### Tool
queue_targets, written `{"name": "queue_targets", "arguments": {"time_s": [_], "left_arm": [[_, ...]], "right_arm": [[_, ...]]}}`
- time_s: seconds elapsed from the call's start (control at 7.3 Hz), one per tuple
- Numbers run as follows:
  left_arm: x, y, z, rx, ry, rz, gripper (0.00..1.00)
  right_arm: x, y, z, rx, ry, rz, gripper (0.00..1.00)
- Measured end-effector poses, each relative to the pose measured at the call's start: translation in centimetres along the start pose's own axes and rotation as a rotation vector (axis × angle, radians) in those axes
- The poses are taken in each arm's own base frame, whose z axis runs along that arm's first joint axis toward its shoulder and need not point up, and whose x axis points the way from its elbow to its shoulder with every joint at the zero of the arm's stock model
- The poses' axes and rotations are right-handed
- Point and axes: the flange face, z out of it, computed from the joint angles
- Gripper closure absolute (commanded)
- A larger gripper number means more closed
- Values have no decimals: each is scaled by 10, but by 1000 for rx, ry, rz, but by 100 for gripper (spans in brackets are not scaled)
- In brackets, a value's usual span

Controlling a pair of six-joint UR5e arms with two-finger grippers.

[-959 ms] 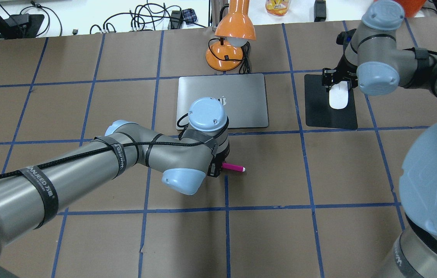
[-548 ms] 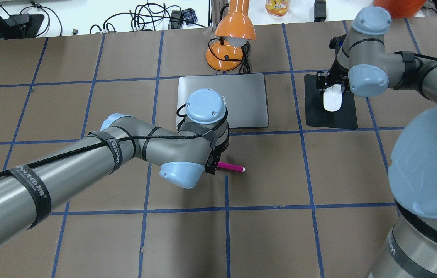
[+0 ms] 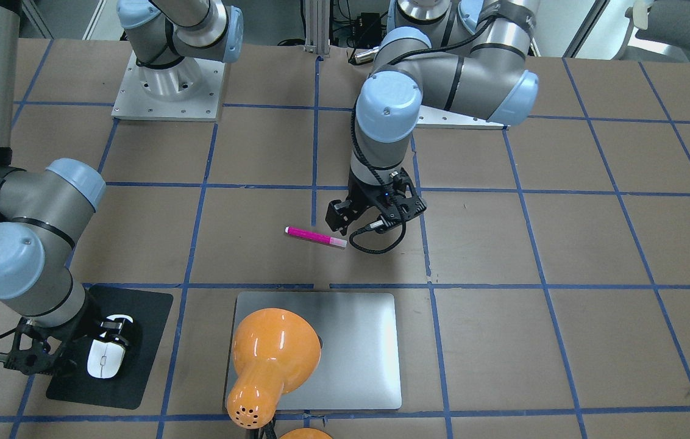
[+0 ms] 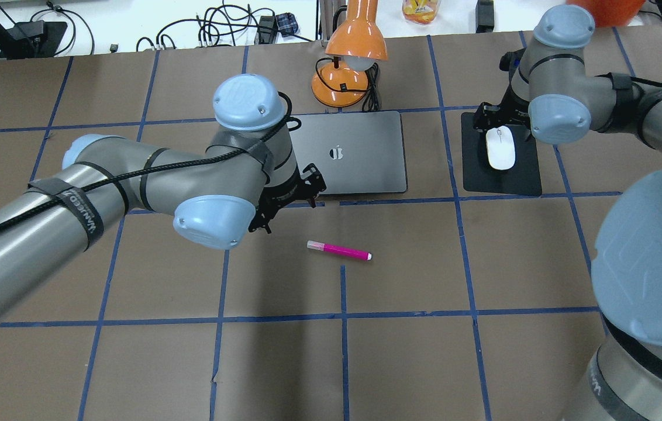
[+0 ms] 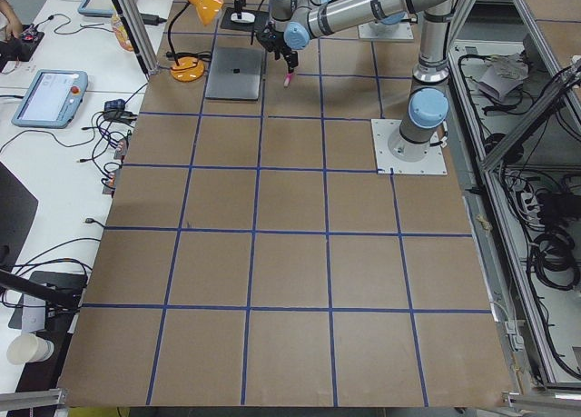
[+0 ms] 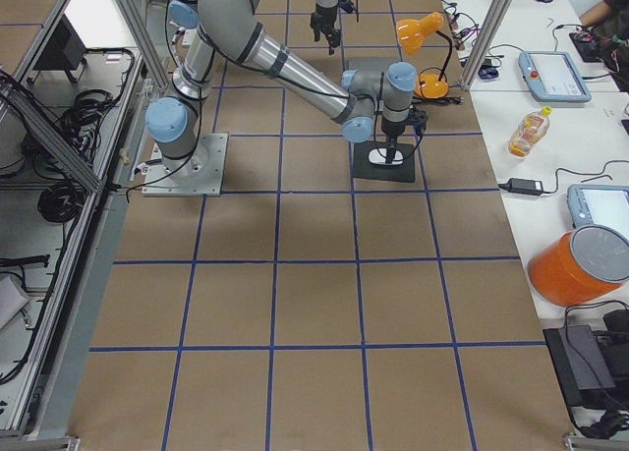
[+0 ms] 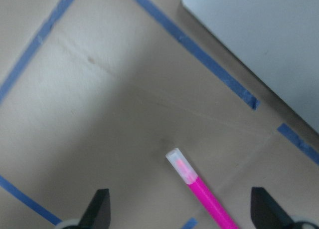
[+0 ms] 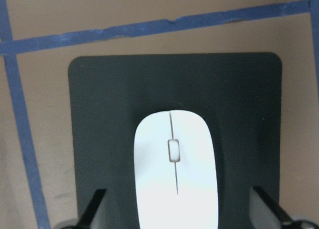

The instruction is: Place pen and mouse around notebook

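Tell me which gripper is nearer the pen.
Left. The left gripper hangs open close to the pen, by its capped end; the right gripper is far off, over the mouse.

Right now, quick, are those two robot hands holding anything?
Left hand: open, empty, pen lying loose beneath it.
Right hand: open, over the mouse, not gripping it.

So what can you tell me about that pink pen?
The pen is a slim magenta stick, seemingly plastic, with a pale translucent cap on one end and a white tip at the other. It lies flat on the brown table, apart from the notebook, touched by nothing else.
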Motion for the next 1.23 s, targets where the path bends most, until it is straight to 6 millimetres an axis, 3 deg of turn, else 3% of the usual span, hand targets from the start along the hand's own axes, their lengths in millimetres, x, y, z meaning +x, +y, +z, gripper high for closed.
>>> {"name": "queue_targets", "arguments": {"time_s": [0.27,0.55,0.68,0.82,0.96,1.23], "left_arm": [[-39,-22,-70,-30,-19,228,0],[-63,-31,-147,-75,-32,339,0],[-69,-34,-170,-71,-28,355,0],[-71,-33,-186,-47,-21,376,0],[-72,-35,-196,-12,-8,398,0],[-69,-42,-201,59,18,415,0]], "right_arm": [[-12,28,-65,-61,-2,-22,0],[-16,79,-157,-114,-6,-35,0],[-21,110,-204,-122,-9,-47,0],[-27,141,-241,-125,-10,-63,0],[-30,161,-263,-129,-13,-73,0],[-32,176,-275,-136,-20,-77,0]]}}
